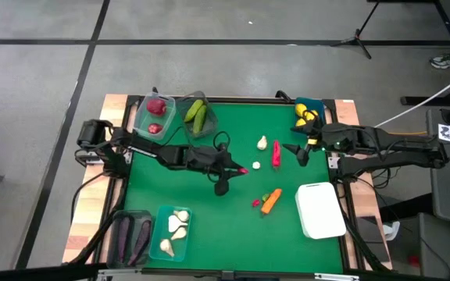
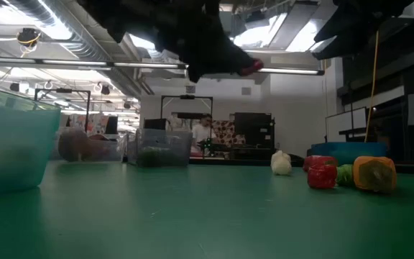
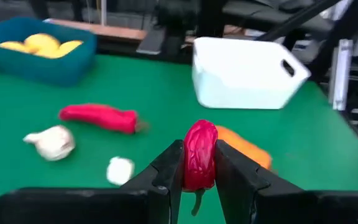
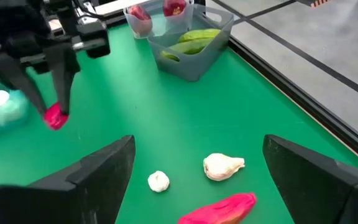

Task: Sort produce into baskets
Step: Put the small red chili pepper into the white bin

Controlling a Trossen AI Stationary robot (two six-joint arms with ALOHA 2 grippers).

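My left gripper (image 1: 243, 168) hangs over the middle of the green table, shut on a small red wrinkled piece of produce (image 3: 199, 155); the right wrist view shows the piece (image 4: 55, 116) well above the cloth. At the right side, my right gripper (image 1: 299, 154) stands open with nothing between its fingers (image 4: 199, 146). Loose on the table lie a long red pepper (image 1: 276, 154), two white garlic pieces (image 1: 262, 143) (image 1: 257, 165), an orange carrot (image 1: 271, 201) and a small red piece (image 1: 257, 202). My left gripper pinches the red piece between its two fingers, one finger (image 3: 166, 171) on each of its sides (image 3: 191, 163). The fingers come from the table's left, slanting a little downward. The piece lies along the fingers in the hold, its end out past the fingertips, lifted clear of the table.
At the far edge stand a clear basket of red fruits (image 1: 155, 117), a grey one with cucumbers (image 1: 197, 115) and a teal one with lemons (image 1: 307, 113). At the near edge are baskets with eggplants (image 1: 130, 236) and garlic (image 1: 173, 232), and a white basket (image 1: 320, 209).
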